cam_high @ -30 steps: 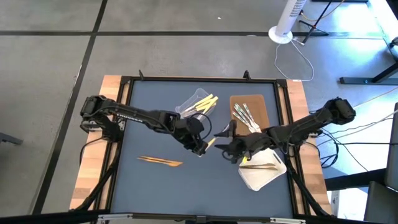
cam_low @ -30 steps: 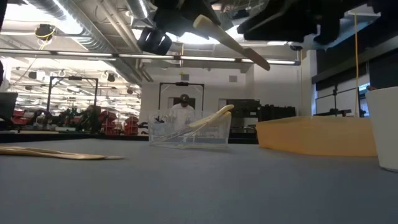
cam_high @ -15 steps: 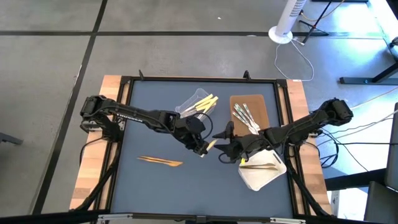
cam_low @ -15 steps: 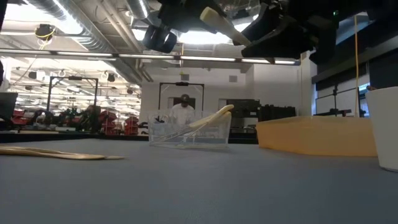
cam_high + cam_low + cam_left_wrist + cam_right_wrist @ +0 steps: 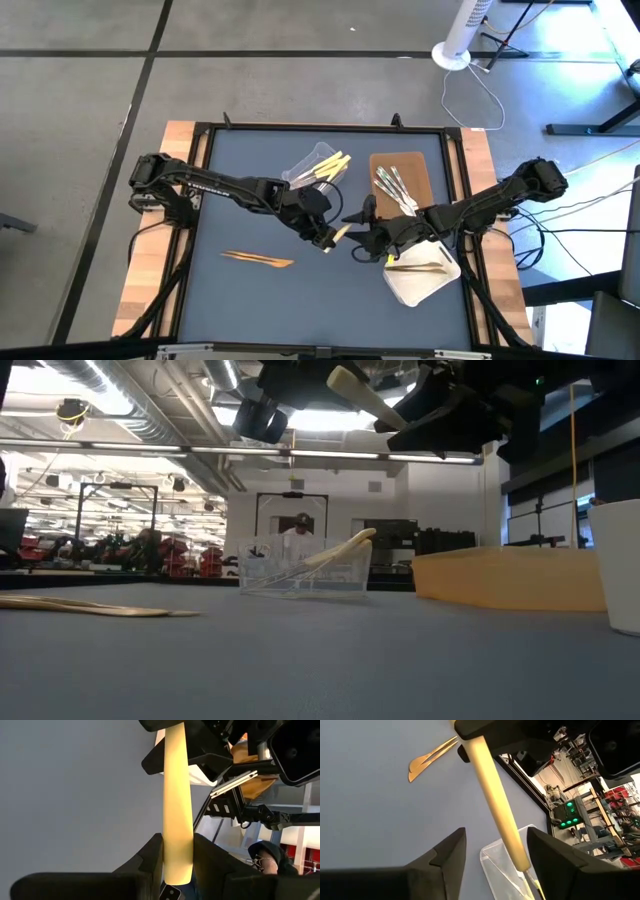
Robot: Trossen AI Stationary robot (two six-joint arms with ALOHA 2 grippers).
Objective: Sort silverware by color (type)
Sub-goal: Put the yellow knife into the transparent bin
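Above the blue table point(image 5: 250, 300), the left gripper point(image 5: 326, 238) clamps a pale yellow utensil point(image 5: 178, 805) by one end; its other end sits between the spread fingers of the right gripper point(image 5: 358, 237), untouched.

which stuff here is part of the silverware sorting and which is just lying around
Part of the job:
- pale yellow utensil clamped in the left gripper
- right gripper, jaws open around it
- orange-brown utensils
- silver utensils
- yellow utensils in the clear tub

Lying about:
- white fan base
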